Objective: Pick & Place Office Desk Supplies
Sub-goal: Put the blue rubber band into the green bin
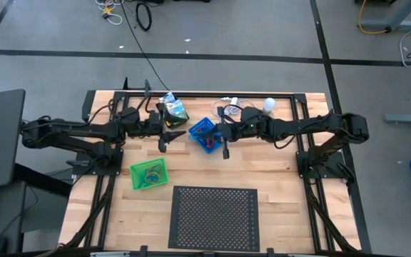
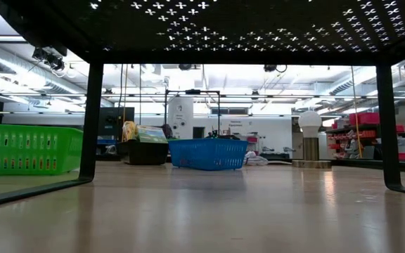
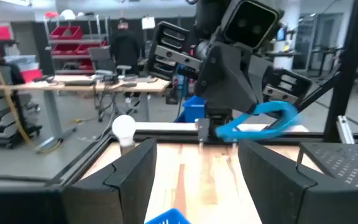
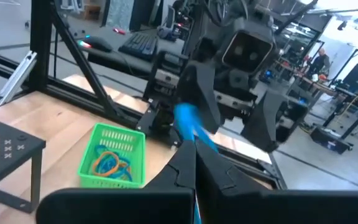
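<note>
High view: the right pincer (image 1: 225,151) hangs above the middle of the table (image 1: 277,171), right over the blue tray (image 1: 203,135), and its fingers are pressed together on a blue loop (image 3: 258,121); in the left wrist view that loop sticks out sideways from the fingertips, and in the right wrist view it shows as a blue band (image 4: 194,132) running up from between the closed fingers. The left pincer (image 1: 168,137) hovers close by, facing it from the other side of the blue tray, its two fingers (image 3: 134,169) standing well apart with nothing between them. Behind the left pincer, near the far edge of the table, sits a black tray (image 1: 170,111) with a yellow-green crayon box (image 2: 141,133) standing in it. The green tray (image 1: 149,175) lies nearer the front, on the left arm's side, and holds blue and orange loops (image 4: 109,163). In the low view the green tray (image 2: 27,149), the black tray (image 2: 145,152) and the blue tray (image 2: 208,153) stand in a row from left to right. A large black perforated sheet (image 1: 215,218) on legs covers the front middle of the table. At the far edge on the right arm's side stand a white bulb (image 1: 269,105) on a round base and a white coiled cable (image 1: 234,107).
</note>
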Controlling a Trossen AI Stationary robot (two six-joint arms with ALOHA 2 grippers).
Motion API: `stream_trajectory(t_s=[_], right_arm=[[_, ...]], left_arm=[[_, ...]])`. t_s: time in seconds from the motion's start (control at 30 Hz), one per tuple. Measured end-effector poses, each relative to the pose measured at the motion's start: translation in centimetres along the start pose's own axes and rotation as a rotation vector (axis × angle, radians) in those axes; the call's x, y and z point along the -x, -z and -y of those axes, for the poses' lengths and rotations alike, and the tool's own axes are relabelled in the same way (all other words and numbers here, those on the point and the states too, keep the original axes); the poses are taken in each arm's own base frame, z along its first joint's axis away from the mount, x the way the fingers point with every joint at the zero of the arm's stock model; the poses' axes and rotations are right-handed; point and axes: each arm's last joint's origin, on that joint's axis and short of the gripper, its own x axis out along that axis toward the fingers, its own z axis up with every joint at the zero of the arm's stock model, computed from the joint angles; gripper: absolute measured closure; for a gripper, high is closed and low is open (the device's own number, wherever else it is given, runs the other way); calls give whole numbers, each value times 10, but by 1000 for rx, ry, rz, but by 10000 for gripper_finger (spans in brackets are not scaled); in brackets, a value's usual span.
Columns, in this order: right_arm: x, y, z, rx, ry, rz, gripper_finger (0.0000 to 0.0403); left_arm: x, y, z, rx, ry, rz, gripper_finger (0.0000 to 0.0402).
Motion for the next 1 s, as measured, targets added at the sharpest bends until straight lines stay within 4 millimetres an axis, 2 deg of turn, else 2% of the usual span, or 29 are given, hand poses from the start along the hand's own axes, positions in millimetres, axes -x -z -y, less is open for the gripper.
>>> stream_trajectory(t_s=[0.5, 0.77, 0.9, 1.0], right_arm=[[1, 1, 6, 1, 15, -6, 403], [1, 2, 7, 0, 11, -3, 403], [1, 1, 7, -2, -8, 5, 403], [1, 1, 7, -2, -10, 6, 403]], left_arm=[[-29, 23, 3, -6, 187, 73, 144], [-44, 14, 3, -43, 210, 102, 141], [-47, 9, 2, -54, 203, 118, 151], [-48, 9, 2, -53, 202, 112, 180]])
